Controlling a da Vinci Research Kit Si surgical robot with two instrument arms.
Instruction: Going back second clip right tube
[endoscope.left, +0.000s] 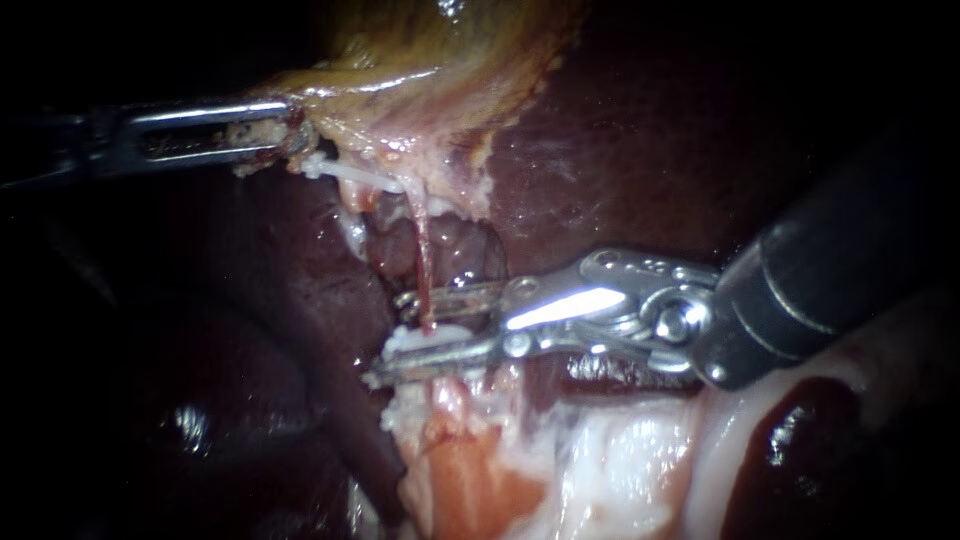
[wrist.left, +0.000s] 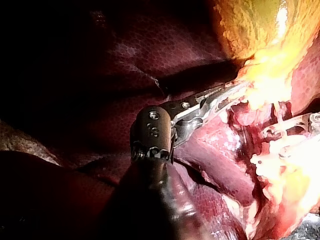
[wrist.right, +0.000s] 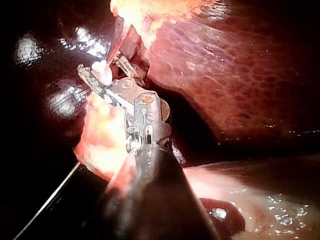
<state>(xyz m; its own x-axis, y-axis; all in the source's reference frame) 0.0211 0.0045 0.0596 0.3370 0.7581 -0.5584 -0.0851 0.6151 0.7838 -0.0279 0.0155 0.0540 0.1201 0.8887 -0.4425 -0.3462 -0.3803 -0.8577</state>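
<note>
Liver (endoscope.left: 620, 150) behind, left instrument (endoscope.left: 290, 135) jaws clamp gallbladder (endoscope.left: 400, 80); endoscope view shows right instrument (endoscope.left: 390, 338) jaws apart astride tube (endoscope.left: 423, 250).

Endoscope close-up, wrist views flanking — all share tube (endoscope.left: 424, 268)

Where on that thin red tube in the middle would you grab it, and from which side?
On its bare middle stretch below the gallbladder, from the right, jaws crosswise: the tube runs upright and free there, and the right instrument's open jaws straddle it.
</note>
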